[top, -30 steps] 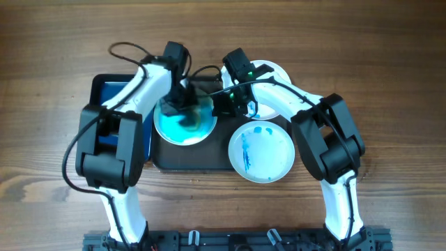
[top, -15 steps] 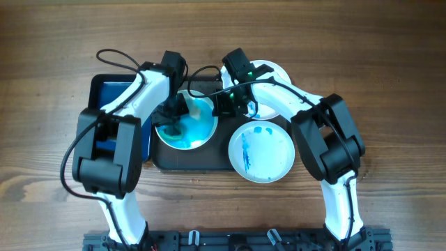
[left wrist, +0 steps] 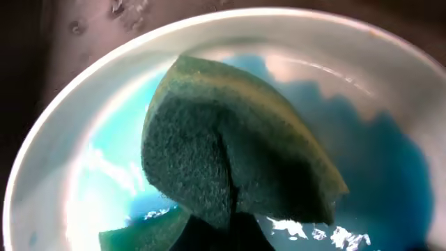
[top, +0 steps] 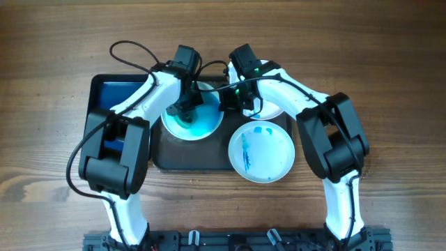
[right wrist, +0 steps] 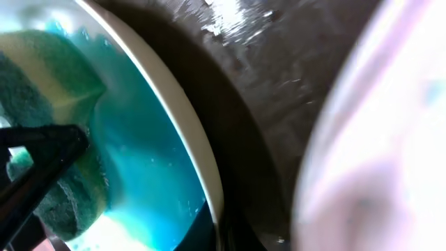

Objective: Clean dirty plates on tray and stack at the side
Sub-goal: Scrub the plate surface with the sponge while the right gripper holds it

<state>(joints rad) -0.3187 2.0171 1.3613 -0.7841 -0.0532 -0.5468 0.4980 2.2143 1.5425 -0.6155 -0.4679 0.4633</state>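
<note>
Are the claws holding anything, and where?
The left gripper pinches the green sponge by one folded end; the right gripper seems to clamp the blue-smeared plate by its rim.

Robot lab or test bench, not a home kitchen. Left arm (top: 115,150) & right arm (top: 334,139), white w/ black joints, sit on a black rail (top: 237,240) at the edge of a wood-grain table (top: 390,49); cables (top: 127,43) loop off them. Props only: teal-smeared plates (top: 272,164), dark tray (top: 188,155), blue tray (top: 115,94).
</note>
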